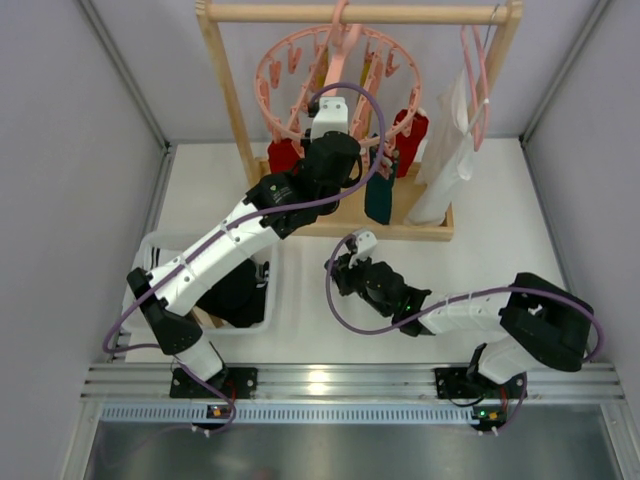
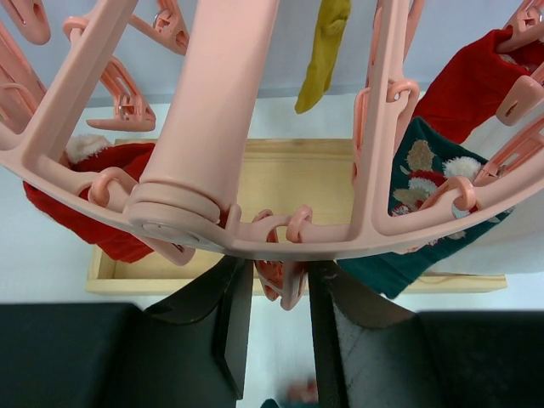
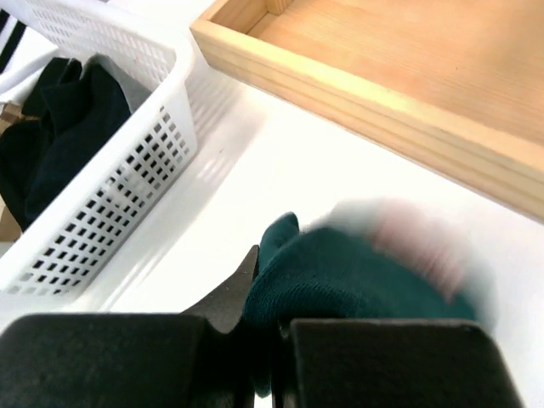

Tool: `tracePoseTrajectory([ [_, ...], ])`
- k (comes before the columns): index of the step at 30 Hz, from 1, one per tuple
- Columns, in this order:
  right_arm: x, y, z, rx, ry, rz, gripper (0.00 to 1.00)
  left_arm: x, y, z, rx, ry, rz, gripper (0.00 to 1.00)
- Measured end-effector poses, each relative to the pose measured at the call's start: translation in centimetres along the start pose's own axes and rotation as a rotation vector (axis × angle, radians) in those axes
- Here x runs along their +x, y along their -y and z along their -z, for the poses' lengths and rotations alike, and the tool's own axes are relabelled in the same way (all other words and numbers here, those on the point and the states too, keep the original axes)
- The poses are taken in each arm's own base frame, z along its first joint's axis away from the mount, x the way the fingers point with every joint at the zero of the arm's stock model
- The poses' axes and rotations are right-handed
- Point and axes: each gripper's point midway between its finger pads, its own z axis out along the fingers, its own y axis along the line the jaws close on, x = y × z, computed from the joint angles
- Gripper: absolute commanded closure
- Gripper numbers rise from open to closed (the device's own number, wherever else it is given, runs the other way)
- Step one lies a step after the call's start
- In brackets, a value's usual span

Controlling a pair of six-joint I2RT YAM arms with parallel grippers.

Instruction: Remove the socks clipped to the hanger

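The round pink ring hanger [image 1: 325, 75] hangs from the wooden rail. Clipped to it are a red sock [image 1: 283, 155], another red sock [image 1: 410, 135], a dark teal sock [image 1: 379, 195] and a mustard yellow sock [image 1: 318, 75]. My left gripper [image 1: 330, 112] is raised to the ring. In the left wrist view it [image 2: 280, 319] is closed on an empty pink clip [image 2: 282, 280], just under the ring [image 2: 255, 242]. My right gripper [image 1: 342, 268] is low over the table. In the right wrist view it [image 3: 272, 302] is shut on a loose dark teal sock [image 3: 357, 272].
A white basket [image 1: 160, 250] holding dark fabric stands at the left; its wall shows in the right wrist view [image 3: 127, 170]. The wooden rack's base tray [image 1: 425, 228] lies under the hanger. A slim pink hanger with white cloth [image 1: 450, 150] hangs at the right.
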Motion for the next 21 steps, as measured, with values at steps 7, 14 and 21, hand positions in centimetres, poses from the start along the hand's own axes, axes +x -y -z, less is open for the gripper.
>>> tracePoseTrajectory([
  [7,0.2,0.2,1.6,-0.022,-0.003,-0.012,1.00,0.1,0.4,0.0,0.022,-0.008,0.003,0.74],
  [14,-3.6,-1.1,3.9,-0.094,0.087,-0.036,1.00,0.6,-0.4,1.3,0.051,-0.016,0.023,0.33],
  [21,-4.3,-1.4,5.2,-0.126,0.064,0.019,1.00,0.1,-3.6,4.8,0.081,0.008,0.071,0.01],
])
